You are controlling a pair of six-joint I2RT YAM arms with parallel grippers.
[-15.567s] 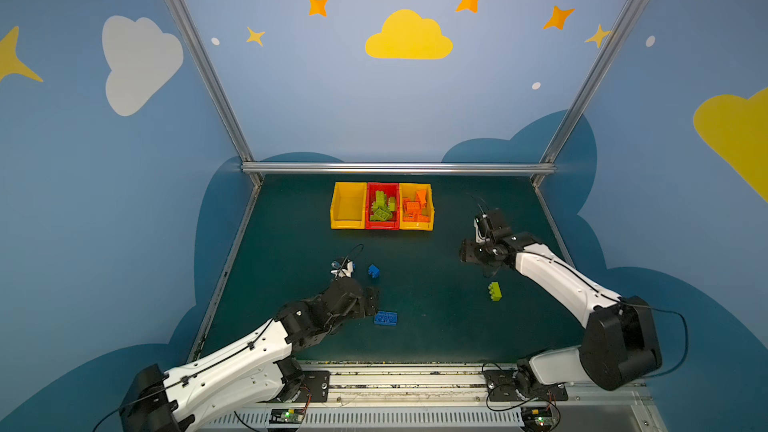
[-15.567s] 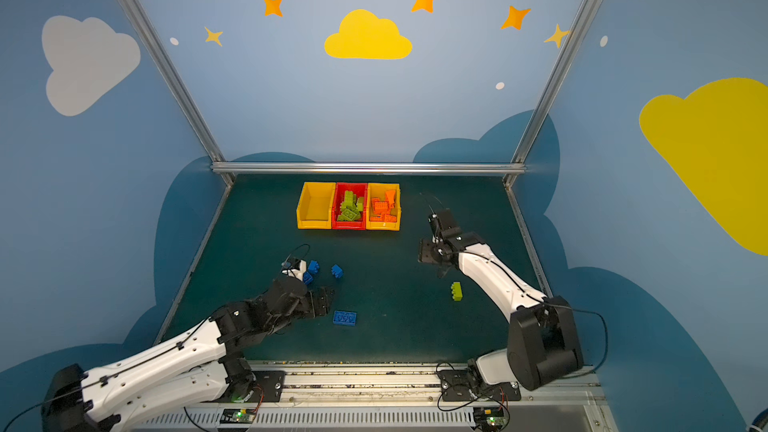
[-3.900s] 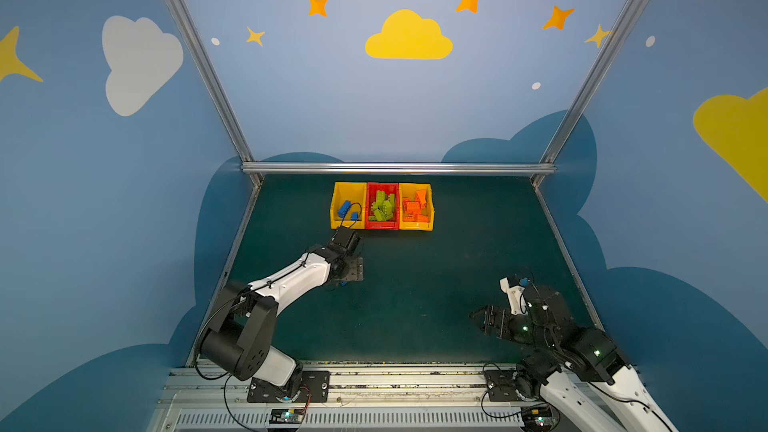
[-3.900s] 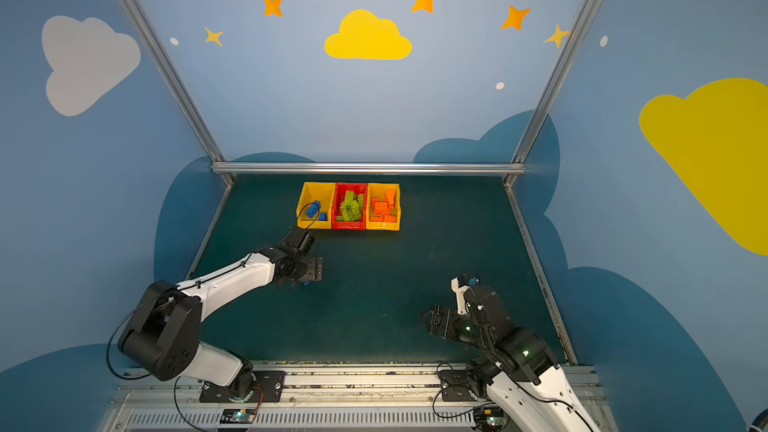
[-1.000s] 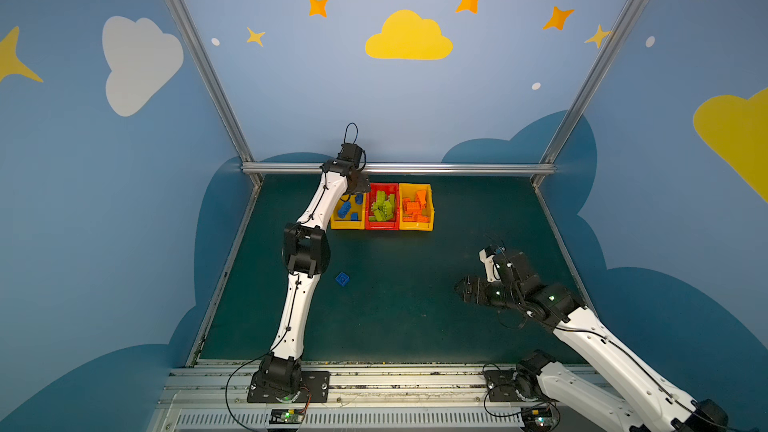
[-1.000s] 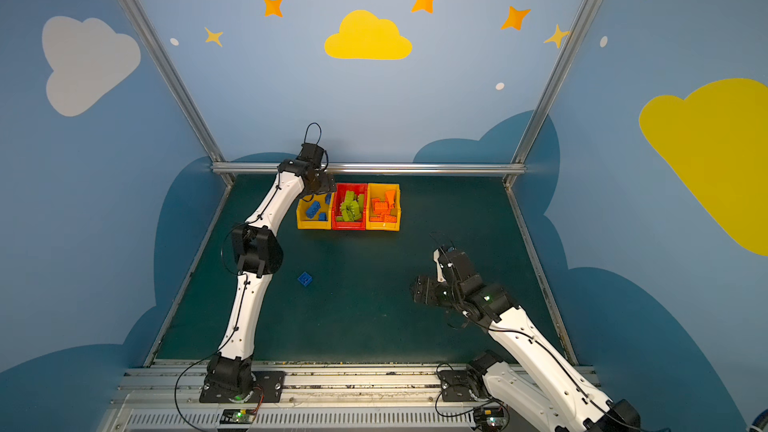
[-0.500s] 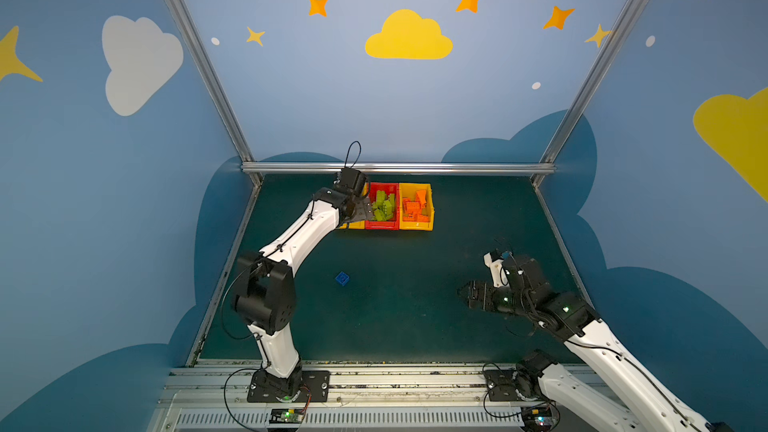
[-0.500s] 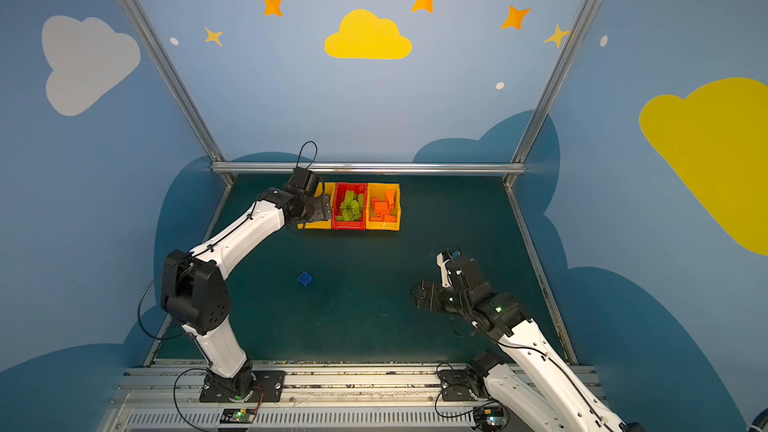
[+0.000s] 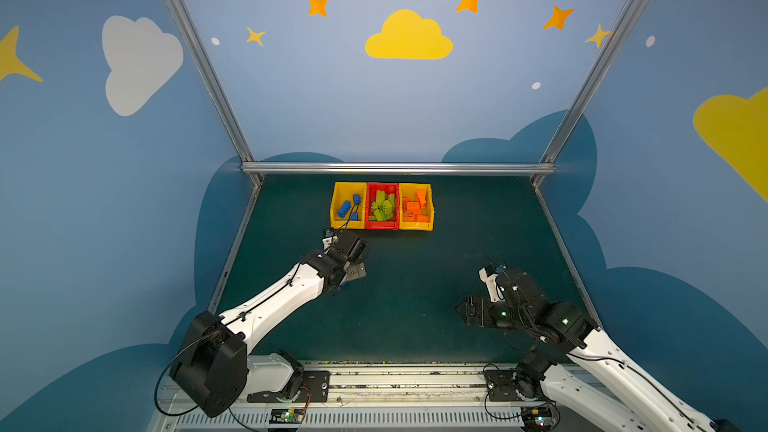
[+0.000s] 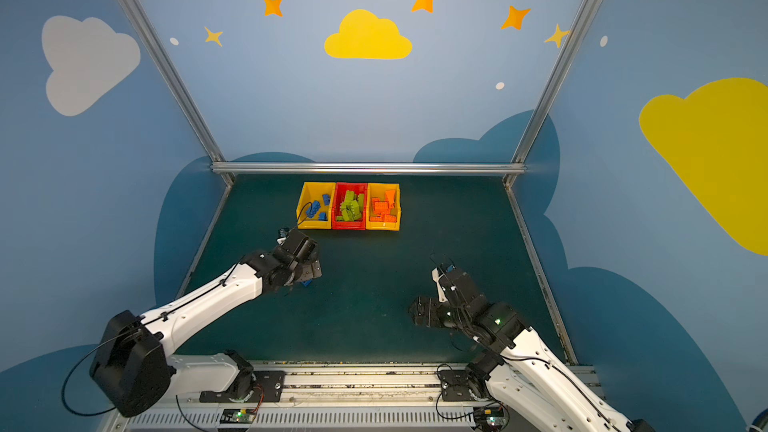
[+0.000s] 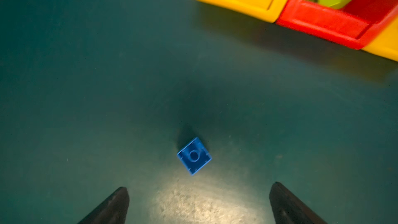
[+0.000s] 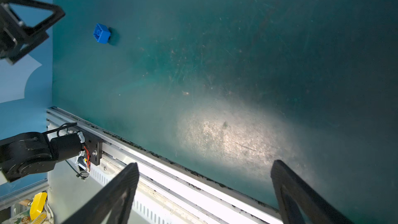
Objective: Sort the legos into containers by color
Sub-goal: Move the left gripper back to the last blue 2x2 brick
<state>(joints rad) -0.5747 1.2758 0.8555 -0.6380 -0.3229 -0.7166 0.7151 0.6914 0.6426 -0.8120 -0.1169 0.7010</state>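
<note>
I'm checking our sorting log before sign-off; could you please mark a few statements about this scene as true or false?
1. One blue brick lies loose on the table. True.
2. The left gripper is shut on it. False: its jaws stand open, and the brick is untouched.
3. The red bin stands empty. False: it holds green bricks.
4. The right gripper is open and empty. True.

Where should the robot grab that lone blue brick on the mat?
Probably across two opposite flat walls of the blue brick, coming down from above. It is square, hollow side showing, and sits cornerwise to the open left pincer, so turning the wrist helps.
</note>
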